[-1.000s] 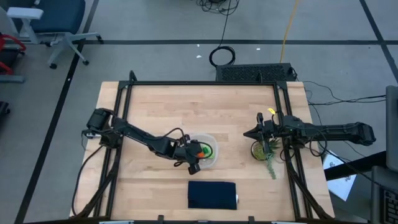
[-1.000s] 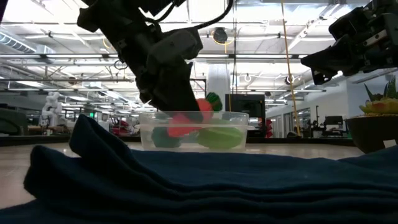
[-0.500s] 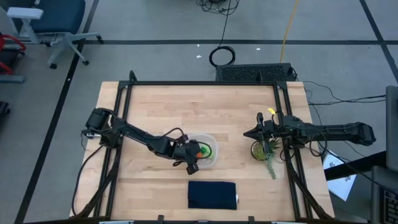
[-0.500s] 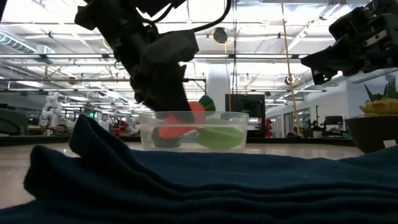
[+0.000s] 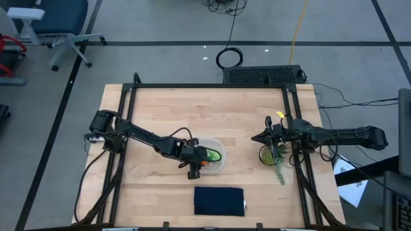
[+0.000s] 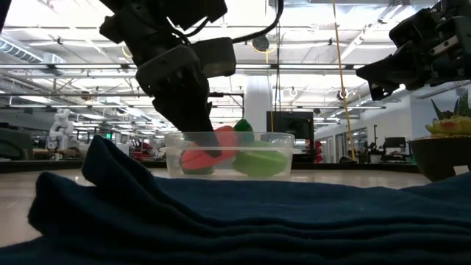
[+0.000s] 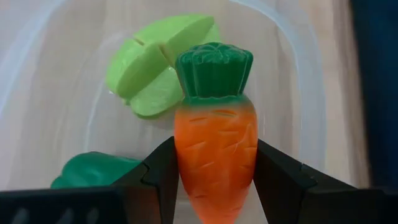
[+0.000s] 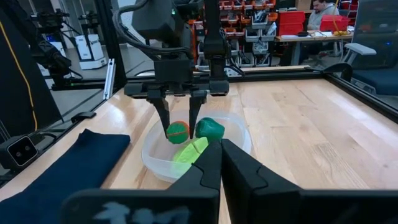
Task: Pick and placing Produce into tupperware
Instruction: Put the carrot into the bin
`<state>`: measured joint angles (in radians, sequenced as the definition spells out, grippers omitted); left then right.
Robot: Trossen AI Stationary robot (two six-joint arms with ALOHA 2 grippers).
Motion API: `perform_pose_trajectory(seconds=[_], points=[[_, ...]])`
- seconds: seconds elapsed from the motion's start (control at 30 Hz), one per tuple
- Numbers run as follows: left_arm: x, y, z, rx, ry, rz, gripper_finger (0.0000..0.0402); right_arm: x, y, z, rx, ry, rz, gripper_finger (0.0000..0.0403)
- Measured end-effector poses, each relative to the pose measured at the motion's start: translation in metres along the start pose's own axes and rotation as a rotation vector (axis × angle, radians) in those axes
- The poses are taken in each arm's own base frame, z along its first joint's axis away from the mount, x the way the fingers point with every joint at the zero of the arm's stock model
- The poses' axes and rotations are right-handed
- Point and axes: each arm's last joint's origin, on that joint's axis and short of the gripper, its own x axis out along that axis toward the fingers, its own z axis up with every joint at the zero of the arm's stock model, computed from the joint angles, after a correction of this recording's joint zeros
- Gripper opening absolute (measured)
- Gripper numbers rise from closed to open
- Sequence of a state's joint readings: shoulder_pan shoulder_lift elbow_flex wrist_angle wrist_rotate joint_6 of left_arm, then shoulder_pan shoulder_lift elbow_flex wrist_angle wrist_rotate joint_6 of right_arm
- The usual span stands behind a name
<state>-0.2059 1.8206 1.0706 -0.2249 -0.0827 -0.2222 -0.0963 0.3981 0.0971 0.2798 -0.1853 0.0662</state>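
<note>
The clear tupperware [image 5: 220, 165] [image 8: 241, 134] sits mid-table. My left gripper [image 5: 200, 162] [image 8: 179, 118] reaches down into it, shut on the orange carrot [image 7: 214, 146] [image 6: 207, 149]. The light yellow-green leafy piece [image 7: 152, 68] [image 8: 190, 152] and the dark green round piece [image 7: 87, 171] [image 8: 210, 129] lie on the container's floor. My right gripper [image 5: 255, 137] [image 8: 221, 148] hangs shut above the table's right side, touching nothing. My left gripper pinches the carrot's orange body [image 7: 211, 180], near its pointed end, between the two fingers [image 7: 163, 171], one on each side. The fingers come from above, slanting down from the table's left. The carrot's green top [image 7: 213, 70] sticks out beyond the fingertips, inside the tupperware's walls.
A dark navy cloth [image 5: 219, 201] [image 6: 221, 213] lies near the front edge, just before the tupperware. A potted spiky plant [image 5: 270, 156] [image 6: 444, 143] stands at the table's right, under my right arm. Bare wood [image 5: 205, 109] stretches behind the container.
My left gripper has sunk lower into the tupperware and shifted slightly toward the table's left, tipping as it went. The carrot has gone down with it, now lying flatter, with its green top just above the rim.
</note>
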Motion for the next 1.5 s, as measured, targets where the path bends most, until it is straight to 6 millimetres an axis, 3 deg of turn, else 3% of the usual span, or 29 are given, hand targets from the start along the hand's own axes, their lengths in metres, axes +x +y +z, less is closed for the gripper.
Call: perform_pose_trajectory(seconds=[0.3,1.1,1.5], points=[[0.001,0.013,0.002,-0.107,0.019,-0.058,0.0166,0.0,0.0,0.0,0.0,0.0,0.0,0.0],[0.001,0.015,0.003,0.119,0.014,-0.059,0.0166,0.0,0.0,0.0,0.0,0.001,0.0,0.0],[0.001,0.017,0.007,0.051,-0.02,-0.106,0.0166,0.0,0.0,0.0,0.014,0.001,0.0,0.0]])
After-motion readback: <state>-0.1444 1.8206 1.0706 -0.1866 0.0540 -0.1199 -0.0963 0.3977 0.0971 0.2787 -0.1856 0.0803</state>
